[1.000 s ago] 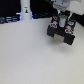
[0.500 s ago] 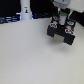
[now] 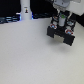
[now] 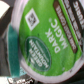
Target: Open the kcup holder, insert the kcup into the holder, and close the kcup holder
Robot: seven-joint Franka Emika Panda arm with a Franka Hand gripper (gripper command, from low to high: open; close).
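Observation:
The kcup [image 4: 46, 41] fills almost the whole wrist view: a green printed top with a whitish rim, tilted and very close to the camera. In the exterior view my gripper [image 3: 61, 23] hangs from the white arm, a black boxy shape at the back of the exterior view's right. A small green spot at the fingertips is the kcup [image 3: 64, 20], and the gripper appears shut on it. The fingers themselves are hard to make out. Whether the holder's lid is up cannot be told.
A white bottle-like post [image 3: 25, 9] stands at the back toward the exterior view's left, beside dark equipment with a blue light. The white table [image 3: 30, 57] stretches across the front.
Hardly anything differs; the gripper stays in the same place.

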